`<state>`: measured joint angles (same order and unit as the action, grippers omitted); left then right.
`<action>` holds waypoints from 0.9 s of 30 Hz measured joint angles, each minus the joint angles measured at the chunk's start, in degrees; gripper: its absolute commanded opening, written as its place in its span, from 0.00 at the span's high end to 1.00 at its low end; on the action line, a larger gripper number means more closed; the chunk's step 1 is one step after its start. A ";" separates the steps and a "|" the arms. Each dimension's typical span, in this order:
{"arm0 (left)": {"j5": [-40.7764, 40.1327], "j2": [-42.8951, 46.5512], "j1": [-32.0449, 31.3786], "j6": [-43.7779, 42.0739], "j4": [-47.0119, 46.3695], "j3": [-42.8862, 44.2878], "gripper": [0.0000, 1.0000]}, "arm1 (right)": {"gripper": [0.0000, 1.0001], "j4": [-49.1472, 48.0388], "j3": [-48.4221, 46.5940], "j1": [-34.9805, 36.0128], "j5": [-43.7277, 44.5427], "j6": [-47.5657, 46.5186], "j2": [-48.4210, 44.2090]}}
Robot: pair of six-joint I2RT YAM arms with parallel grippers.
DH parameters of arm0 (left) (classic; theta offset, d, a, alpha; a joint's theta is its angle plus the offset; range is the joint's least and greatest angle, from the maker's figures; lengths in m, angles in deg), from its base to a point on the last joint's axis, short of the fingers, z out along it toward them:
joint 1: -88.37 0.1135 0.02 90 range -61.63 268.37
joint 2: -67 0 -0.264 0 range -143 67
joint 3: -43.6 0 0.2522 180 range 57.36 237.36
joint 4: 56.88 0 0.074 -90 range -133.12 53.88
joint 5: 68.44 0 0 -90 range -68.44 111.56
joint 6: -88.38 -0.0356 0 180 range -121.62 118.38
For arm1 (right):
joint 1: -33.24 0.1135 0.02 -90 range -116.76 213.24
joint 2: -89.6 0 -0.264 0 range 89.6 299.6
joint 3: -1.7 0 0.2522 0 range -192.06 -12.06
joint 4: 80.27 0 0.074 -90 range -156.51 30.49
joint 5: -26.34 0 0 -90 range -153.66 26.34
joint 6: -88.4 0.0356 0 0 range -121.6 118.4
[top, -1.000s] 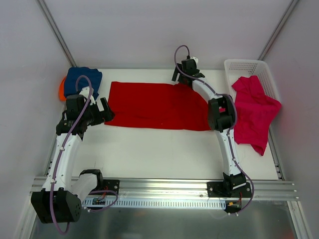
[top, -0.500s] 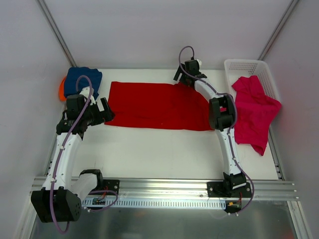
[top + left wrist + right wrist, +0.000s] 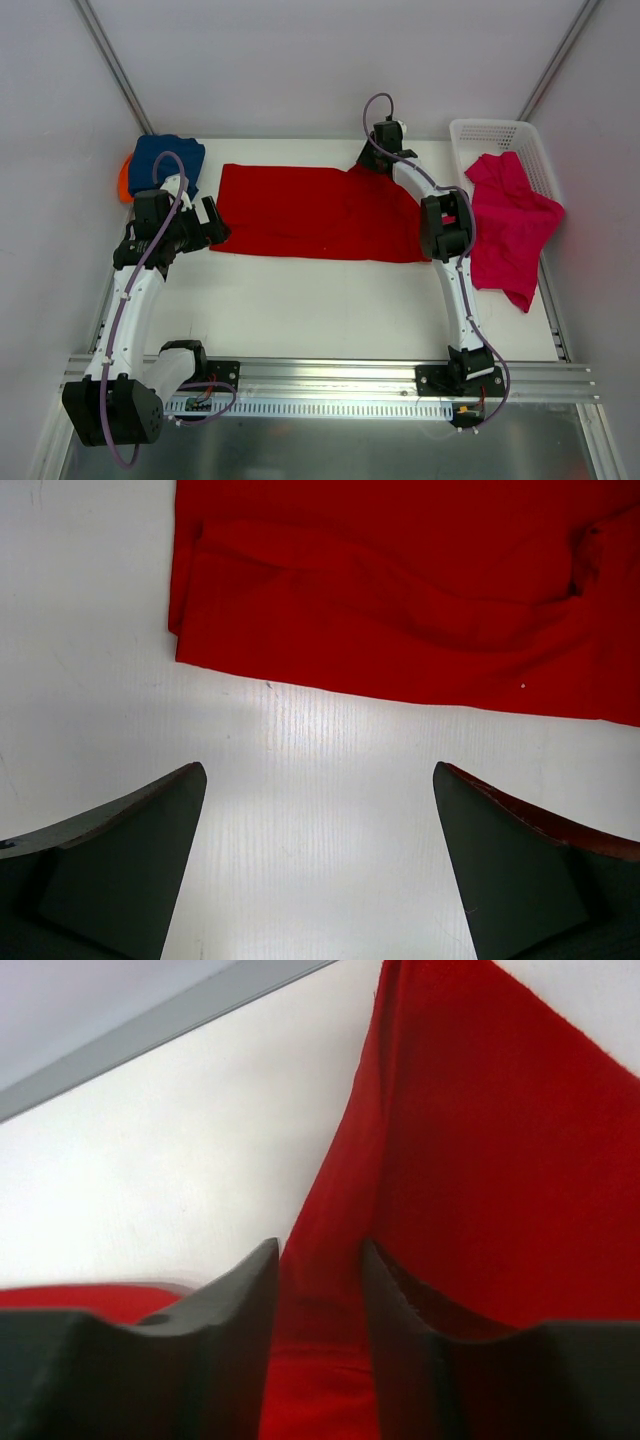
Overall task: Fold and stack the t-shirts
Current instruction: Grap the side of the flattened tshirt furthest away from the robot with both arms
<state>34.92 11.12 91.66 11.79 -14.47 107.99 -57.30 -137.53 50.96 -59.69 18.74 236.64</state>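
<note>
When one counts from left to right, four shirts are on view. One orange t-shirt (image 3: 123, 182) shows only as a sliver at the far left corner. One navy blue t-shirt (image 3: 166, 158) is bunched on top of it. One red t-shirt (image 3: 310, 212) is spread flat and wide across the middle. One magenta-pink t-shirt (image 3: 512, 228) hangs over the near rim of the single white lattice basket (image 3: 492, 132) at the right.

Two arms are present. The left gripper (image 3: 320, 780) hangs over bare surface just beside the near left corner of the red t-shirt, its jaws spread wide with nothing between them. The right gripper (image 3: 320, 1252) is at the far right corner of the same shirt, and its jaws are closing on a raised fold of the red cloth.

The table (image 3: 330, 300) is white and matte, closed in by pale walls (image 3: 300, 60) at the left, the back and the right. A metal rail (image 3: 330, 372) runs along its near edge, where both arm bases are bolted.

The far edge of the red t-shirt lies near the back wall. A broad bare strip of table lies between its near edge and the rail. A narrower bare band separates it from the basket.
</note>
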 measured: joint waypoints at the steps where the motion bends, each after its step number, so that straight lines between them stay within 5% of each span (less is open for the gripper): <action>1: -0.02 0.00 0.00 0.00 0.00 0.00 0.01 | 0.71 0.00 0.00 0.00 0.00 -0.24 0.00; 9: -0.02 -0.02 0.00 0.00 0.00 0.00 0.01 | 1.00 -0.02 0.13 0.00 0.07 -0.44 0.00; 20: 0.02 -7.69 0.00 0.20 0.57 1.51 0.01 | 1.00 -0.90 8.24 0.00 -1.01 -1.66 -4.39; 27: 2.12 -29.53 -0.24 0.39 1.22 21.51 0.01 | 1.00 0.63 13.60 0.00 -1.55 -4.81 -10.38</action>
<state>37.04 -18.41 91.42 12.18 -13.25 129.50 -56.66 -123.93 50.96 -61.25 13.93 226.26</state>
